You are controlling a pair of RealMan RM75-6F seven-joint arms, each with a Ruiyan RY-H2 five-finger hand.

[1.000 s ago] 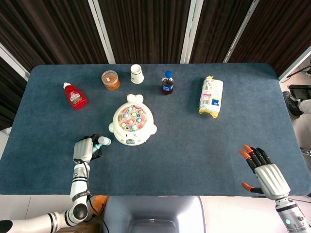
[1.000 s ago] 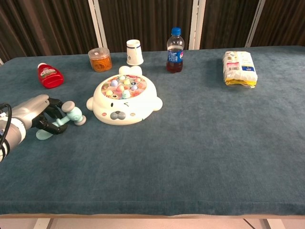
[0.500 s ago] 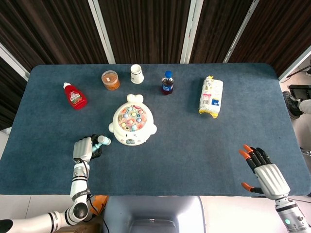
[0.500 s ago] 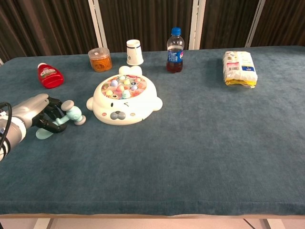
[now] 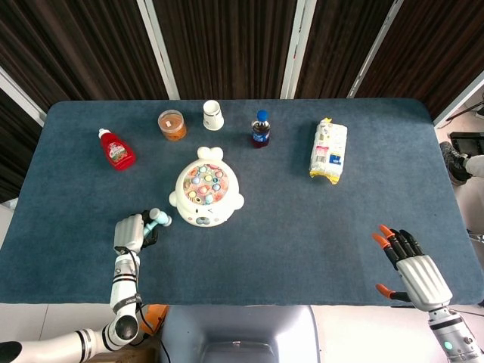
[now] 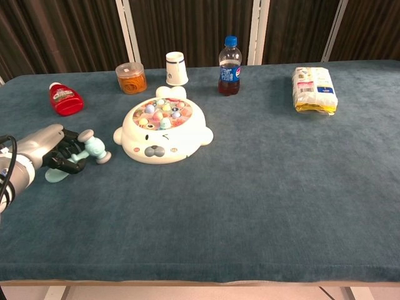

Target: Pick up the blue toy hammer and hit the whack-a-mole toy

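Note:
The light blue toy hammer (image 6: 92, 149) lies at the left front of the table, its head (image 5: 158, 218) pointing toward the white whack-a-mole toy (image 5: 206, 197) (image 6: 163, 132). My left hand (image 5: 130, 233) (image 6: 47, 150) grips the hammer's handle, dark fingers curled around it, with the handle's end sticking out below the hand. The hammer head sits just left of the toy, apart from it. My right hand (image 5: 414, 272) hovers at the front right edge, fingers spread, holding nothing; the chest view does not show it.
Along the back stand a red ketchup bottle (image 5: 116, 148), a clear-lidded jar (image 5: 172, 125), a white cup (image 5: 213, 115) and a cola bottle (image 5: 261, 128). A snack bag (image 5: 329, 151) lies back right. The blue table cloth (image 5: 318, 227) spreads between toy and right hand.
The left hand has tightened on the handle and the hammer head has lifted and turned slightly toward the toy. The right hand has not moved.

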